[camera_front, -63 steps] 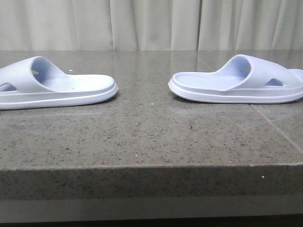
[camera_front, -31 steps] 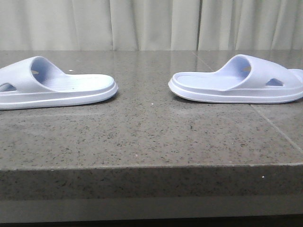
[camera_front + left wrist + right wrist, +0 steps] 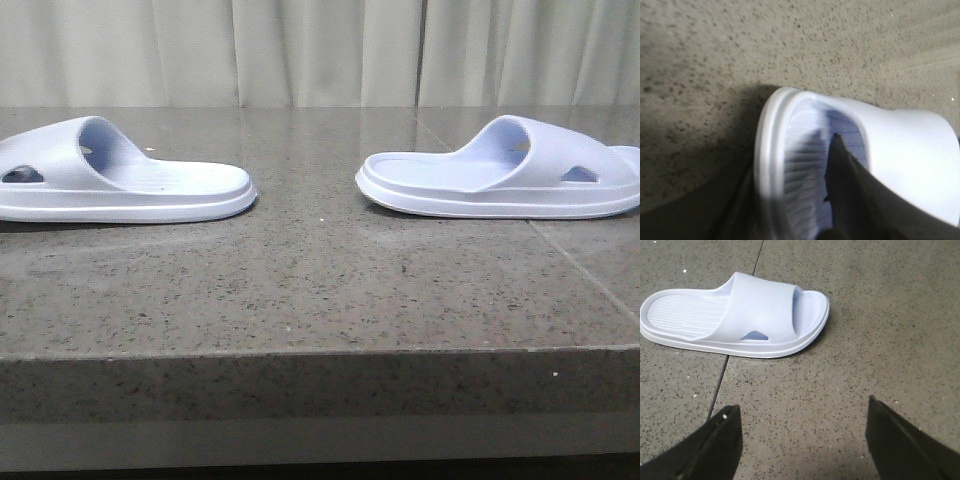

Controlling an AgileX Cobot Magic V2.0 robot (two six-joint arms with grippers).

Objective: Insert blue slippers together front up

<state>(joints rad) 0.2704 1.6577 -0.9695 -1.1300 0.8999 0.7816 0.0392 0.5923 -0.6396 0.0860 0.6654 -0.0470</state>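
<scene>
Two pale blue slippers lie soles down on the grey stone table. The left slipper [image 3: 120, 182] sits at the left with its strap toward the frame edge; the right slipper [image 3: 500, 178] sits at the right. Neither gripper shows in the front view. In the left wrist view my left gripper [image 3: 790, 160] is shut on the left slipper's [image 3: 900, 150] rounded end rim, with one dark finger [image 3: 845, 185] on the ribbed footbed and the other outside the rim. My right gripper [image 3: 802, 407] is open above bare table, a short way from the right slipper [image 3: 760, 305].
The speckled table [image 3: 320, 280] has a front edge close to the camera and a thin tile seam [image 3: 720, 385] running under the right slipper. Pale curtains [image 3: 320, 50] hang behind the table.
The left slipper has shifted to the right and levelled out from a slight tilt. The right slipper has not moved.
</scene>
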